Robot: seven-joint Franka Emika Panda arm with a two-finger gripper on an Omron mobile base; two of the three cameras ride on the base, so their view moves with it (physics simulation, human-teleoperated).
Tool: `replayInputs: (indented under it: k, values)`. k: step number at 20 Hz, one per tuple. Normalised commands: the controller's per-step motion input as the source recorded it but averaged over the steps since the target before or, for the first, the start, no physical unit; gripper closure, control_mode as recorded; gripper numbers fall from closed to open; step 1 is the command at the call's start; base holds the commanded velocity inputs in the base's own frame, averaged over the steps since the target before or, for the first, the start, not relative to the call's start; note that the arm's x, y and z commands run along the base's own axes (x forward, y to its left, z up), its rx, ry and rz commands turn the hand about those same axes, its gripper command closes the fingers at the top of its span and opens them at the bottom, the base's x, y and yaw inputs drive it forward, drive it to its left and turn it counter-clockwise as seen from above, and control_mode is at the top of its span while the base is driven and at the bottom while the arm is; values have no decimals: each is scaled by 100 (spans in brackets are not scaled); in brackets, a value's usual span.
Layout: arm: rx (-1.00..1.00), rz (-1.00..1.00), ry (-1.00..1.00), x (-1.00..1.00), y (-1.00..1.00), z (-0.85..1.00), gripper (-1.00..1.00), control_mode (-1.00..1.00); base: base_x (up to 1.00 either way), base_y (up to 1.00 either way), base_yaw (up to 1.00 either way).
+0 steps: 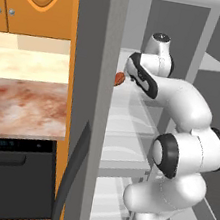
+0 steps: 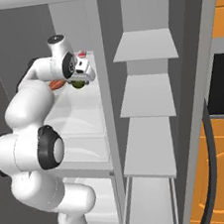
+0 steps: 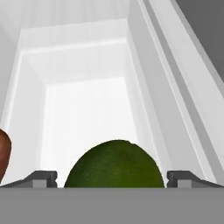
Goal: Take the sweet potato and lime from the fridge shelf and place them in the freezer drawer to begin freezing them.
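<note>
- In the hand view, the gripper [image 3: 113, 177] stood wide, its two dark fingertips [image 3: 41, 178] apart at the bottom of the picture, one on each side of the lime [image 3: 114, 165].
- The lime sat between the fingertips, with a gap on either side; neither tip touched it, and nothing was gripped.
- The sweet potato [image 3: 3, 157] showed as a reddish-brown edge at the left border of the hand view, outside the left fingertip and just beside the lime.
- Both lay on the fridge shelf [image 3: 87, 105], a pale glassy panel that ran away from the hand towards the white back wall.
- In the right base view, the lime [image 2: 79, 84] showed as a dark green patch just under the hand, with the sweet potato [image 2: 56, 85] to its left, partly hidden by the wrist.
- In the left base view, the sweet potato [image 1: 120, 78] peeked out past the grey fridge wall [image 1: 100, 110], close to the arm's dark wrist joint.
- Farther right in the right base view, plain grey shelves [image 2: 152, 96] were stacked in the narrower compartment, well apart from the hand.
</note>
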Motion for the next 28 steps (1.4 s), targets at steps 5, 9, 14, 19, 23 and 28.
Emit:
replayInputs:
  k: [5, 9, 14, 19, 23, 28]
  values:
    - [0, 0, 0, 5, 0, -28, 100, -100, 0, 0, 0]
    - [0, 0, 0, 0, 0, -16, 100, -100, 0, 0, 0]
    - [0, 0, -1, -12, 0, 0, 100, -100, 0, 0, 0]
    - [0, 9, -25, -96, 1, 4, 100, -100, 0, 0, 0]
    - [2, 15, -35, -100, 14, 31, 100, -100, 0, 0, 0]
    - [1, 8, -12, -100, 6, 33, 100, -100, 0, 0, 0]
